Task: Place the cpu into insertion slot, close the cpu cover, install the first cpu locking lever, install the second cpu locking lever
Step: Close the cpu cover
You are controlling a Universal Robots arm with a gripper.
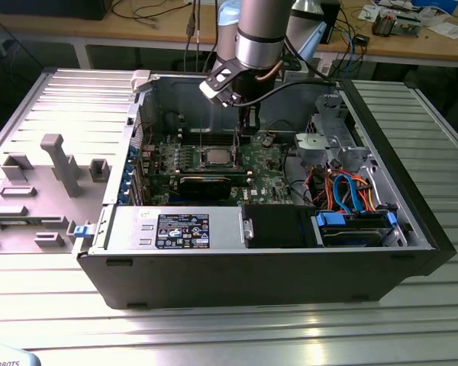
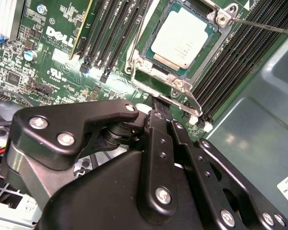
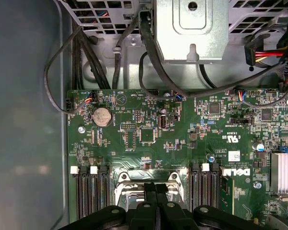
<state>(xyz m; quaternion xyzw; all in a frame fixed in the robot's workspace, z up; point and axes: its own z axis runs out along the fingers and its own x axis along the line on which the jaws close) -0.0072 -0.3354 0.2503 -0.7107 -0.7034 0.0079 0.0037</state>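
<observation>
Claw (image 2: 159, 106) pressed together, empty, tip by the insertion slot (image 2: 146, 61). Cpu (image 2: 182, 38) seated inside, just ahead; cpu cover (image 2: 169, 76) raised open.

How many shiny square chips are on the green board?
1. The silver-grey square cpu sits in the middle of the green circuit board; others may be hidden.

Elec. lab, cabled bench (image 1: 420, 49), open PC case (image 1: 252, 274)

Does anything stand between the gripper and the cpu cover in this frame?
Nothing visible does. The gripper tip is right at the edge of the cover, which stands open beside the cpu.
</observation>
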